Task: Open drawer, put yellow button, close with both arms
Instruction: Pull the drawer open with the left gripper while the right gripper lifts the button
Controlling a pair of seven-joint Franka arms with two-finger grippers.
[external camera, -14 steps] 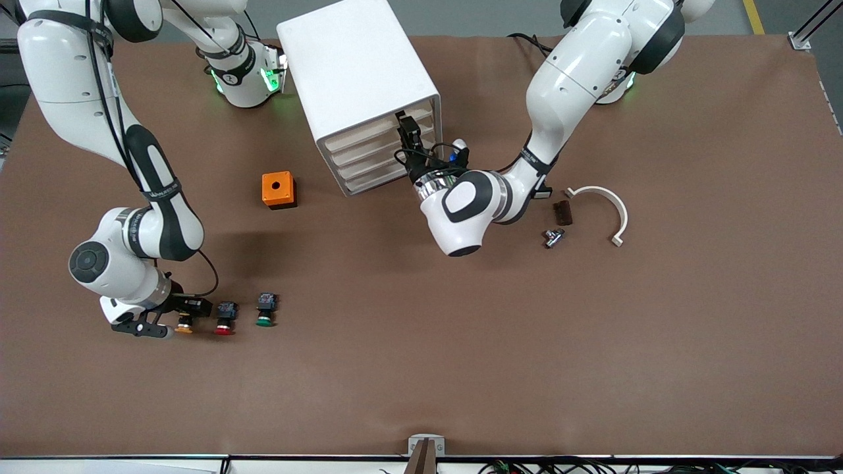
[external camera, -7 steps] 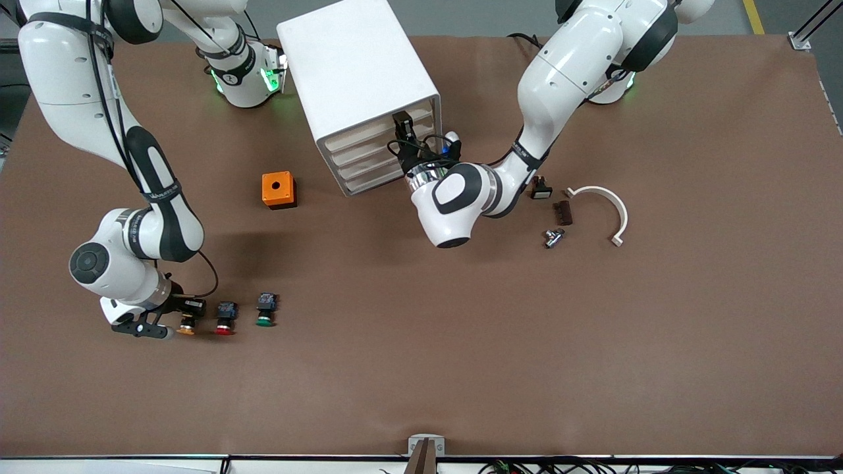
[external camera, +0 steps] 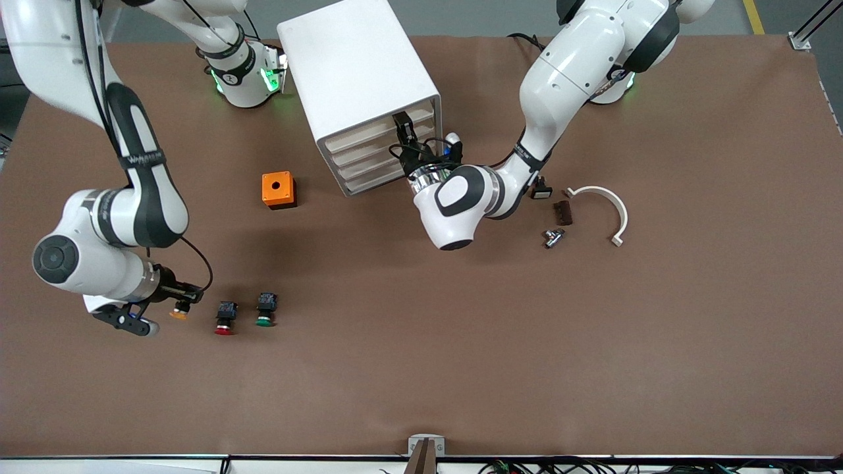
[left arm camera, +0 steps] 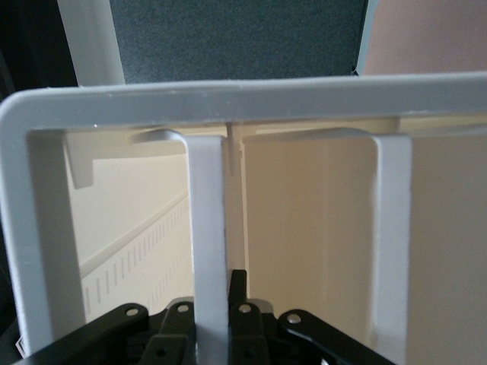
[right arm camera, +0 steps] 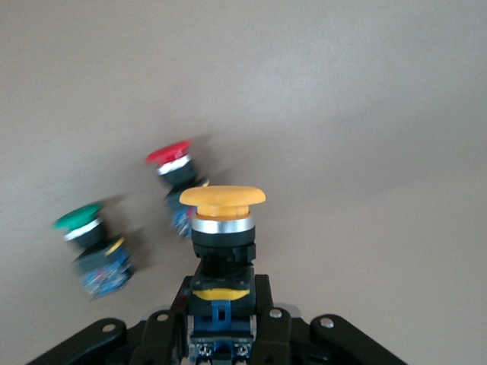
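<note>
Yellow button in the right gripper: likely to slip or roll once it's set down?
Probably rigid: the yellow button keeps its shape in the right gripper. Its round mushroom cap looks wider than the body, so dropped on its side it may roll. Squarish black body suggests a fairly secure grip.

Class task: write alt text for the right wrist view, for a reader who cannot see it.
The right gripper holds the yellow button by its black body, jaws shut on it, cap pointing away from the camera, above the brown table. Farther off on the table lie a red button and a green button, both blurred.
</note>
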